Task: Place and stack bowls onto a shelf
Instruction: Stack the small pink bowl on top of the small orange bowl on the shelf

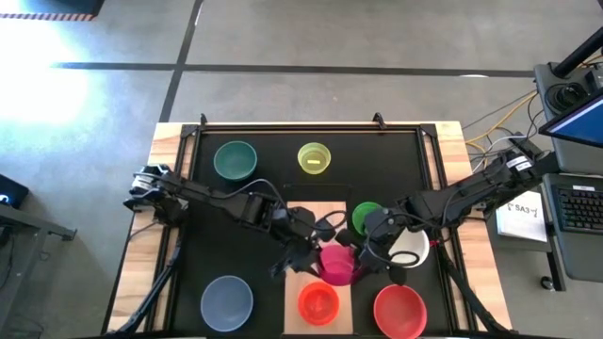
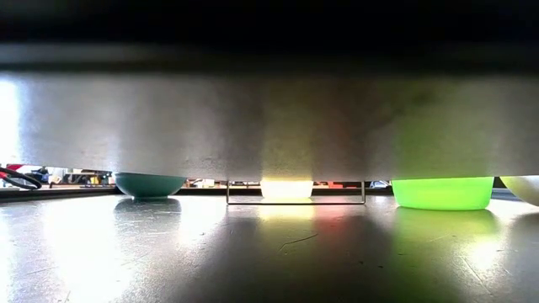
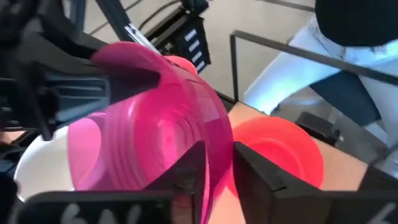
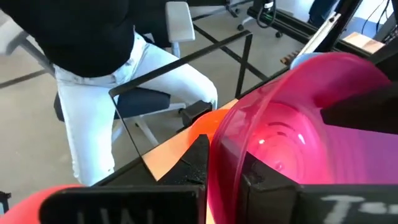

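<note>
While both grippers pinch opposite rims of the magenta bowl [image 1: 336, 263], left gripper [image 1: 303, 252] & right gripper [image 1: 369, 249] clamped, it hangs tilted over the shelf [image 1: 330, 213], orange bowl [image 1: 318, 302] just nearer the front.

Grey concrete floor [image 1: 311, 38] with dark seams surrounds the table [image 1: 452, 141]; a bright glare falls at one side, a desk with laptop [image 1: 579, 118] opposite.
</note>
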